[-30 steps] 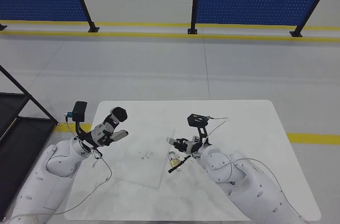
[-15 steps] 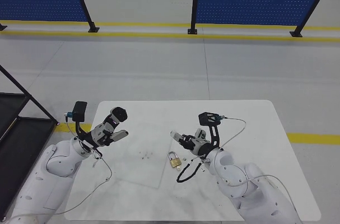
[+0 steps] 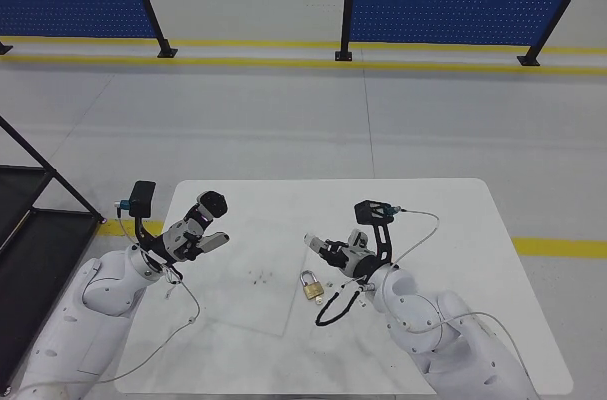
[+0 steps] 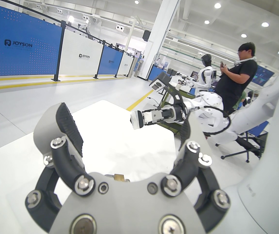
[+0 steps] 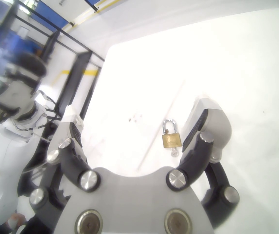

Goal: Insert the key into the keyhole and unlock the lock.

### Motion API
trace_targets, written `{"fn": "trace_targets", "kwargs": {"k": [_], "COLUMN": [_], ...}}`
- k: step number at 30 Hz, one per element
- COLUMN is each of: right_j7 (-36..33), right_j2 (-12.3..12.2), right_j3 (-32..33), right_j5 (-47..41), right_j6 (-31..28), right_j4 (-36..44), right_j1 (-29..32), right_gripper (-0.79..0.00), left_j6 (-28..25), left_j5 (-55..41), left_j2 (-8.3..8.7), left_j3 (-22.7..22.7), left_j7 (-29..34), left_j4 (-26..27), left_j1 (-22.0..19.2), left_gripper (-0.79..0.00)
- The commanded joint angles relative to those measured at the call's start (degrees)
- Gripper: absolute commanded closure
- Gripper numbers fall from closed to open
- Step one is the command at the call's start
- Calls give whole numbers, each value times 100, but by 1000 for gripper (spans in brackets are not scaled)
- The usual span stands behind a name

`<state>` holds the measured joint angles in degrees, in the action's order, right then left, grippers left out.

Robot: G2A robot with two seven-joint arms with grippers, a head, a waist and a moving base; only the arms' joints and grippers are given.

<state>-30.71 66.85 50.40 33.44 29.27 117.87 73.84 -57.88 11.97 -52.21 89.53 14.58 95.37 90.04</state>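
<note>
A brass padlock [image 3: 311,287] with a silver shackle lies flat near the middle of the white table [image 3: 453,215]. In the right wrist view the padlock [image 5: 171,139] has a small silver key [image 5: 175,152] at the bottom of its body, seemingly in the keyhole. My right gripper [image 3: 321,247] hovers open just beyond the padlock, with nothing between its fingers [image 5: 138,113]. My left gripper [image 3: 216,222] is raised over the table's left part, open and empty [image 4: 125,120]. The left wrist view shows a sliver of the padlock [image 4: 118,177] behind the gripper's base.
A thin pale sheet [image 3: 248,295] with a few dark specks [image 3: 258,274] lies left of the padlock. A black cable loop [image 3: 333,305] hangs from the right arm beside the lock. A black rack [image 3: 23,250] stands off the table's left edge.
One second ago the right gripper was lower, but still well above the table. It has since risen almost straight up, leaving the padlock flat on the table. The left arm has not moved.
</note>
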Motion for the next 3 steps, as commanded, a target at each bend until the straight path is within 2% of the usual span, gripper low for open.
{"fn": "trace_targets", "kwargs": {"k": [1, 3], "right_j7": [0, 50], "right_j2": [0, -1], "right_j3": [0, 66], "right_j5": [0, 69], "right_j6": [0, -47], "right_j4": [0, -24], "right_j1": [0, 41], "right_gripper": [-785, -785], "left_j6": [0, 88], "left_j5": [0, 98], "left_j2": [0, -21], "left_j3": [0, 3], "left_j7": [0, -22], "left_j4": [0, 12], "left_j1": [0, 14], "left_gripper": [-784, -784]}}
